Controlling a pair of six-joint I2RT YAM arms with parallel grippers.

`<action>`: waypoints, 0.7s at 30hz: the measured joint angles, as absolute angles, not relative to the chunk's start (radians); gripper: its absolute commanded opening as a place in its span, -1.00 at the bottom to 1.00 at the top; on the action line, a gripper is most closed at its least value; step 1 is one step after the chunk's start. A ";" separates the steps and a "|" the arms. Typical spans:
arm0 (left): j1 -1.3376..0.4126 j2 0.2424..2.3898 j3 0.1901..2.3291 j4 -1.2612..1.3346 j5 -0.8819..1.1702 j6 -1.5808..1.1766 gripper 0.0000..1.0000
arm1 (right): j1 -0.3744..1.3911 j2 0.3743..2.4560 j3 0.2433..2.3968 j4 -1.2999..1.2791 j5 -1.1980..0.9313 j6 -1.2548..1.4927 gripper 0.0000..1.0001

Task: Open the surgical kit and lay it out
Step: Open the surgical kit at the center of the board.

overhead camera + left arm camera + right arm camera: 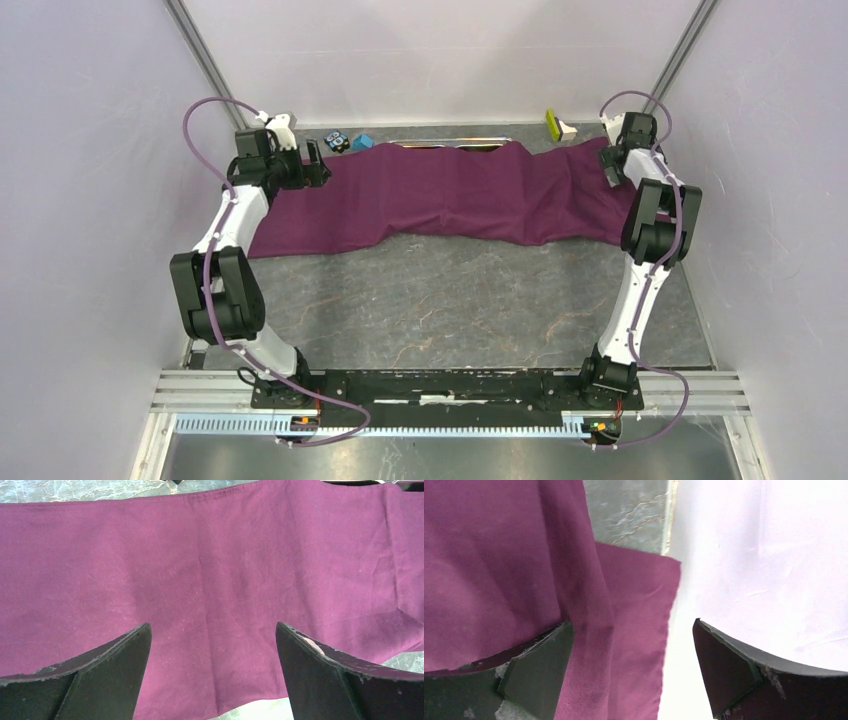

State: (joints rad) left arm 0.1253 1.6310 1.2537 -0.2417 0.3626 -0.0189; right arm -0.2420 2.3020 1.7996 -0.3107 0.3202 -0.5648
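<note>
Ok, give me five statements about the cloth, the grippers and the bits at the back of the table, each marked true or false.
1. The purple cloth lies spread across the far part of the table. True.
2. The left gripper is shut on the cloth. False: it is open and holds nothing.
3. The right gripper is open at the cloth's right end. True.
4. The small blue block sits at the table's near edge. False: it sits at the far edge, by the cloth's far left corner.
5. A strip of shiny tray shows past the cloth's far edge. True.
</note>
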 measured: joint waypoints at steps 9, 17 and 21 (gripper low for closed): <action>0.112 1.644 1.268 -0.253 0.315 -0.019 1.00 | -0.243 2.351 1.876 -0.265 0.443 -0.662 0.96; 0.111 1.724 1.331 -0.252 0.263 -0.019 1.00 | -0.257 2.232 1.774 -0.260 0.284 -0.627 0.96; 0.111 1.793 1.402 -0.242 0.273 -0.035 1.00 | -0.259 2.145 1.775 -0.269 0.134 -0.540 0.94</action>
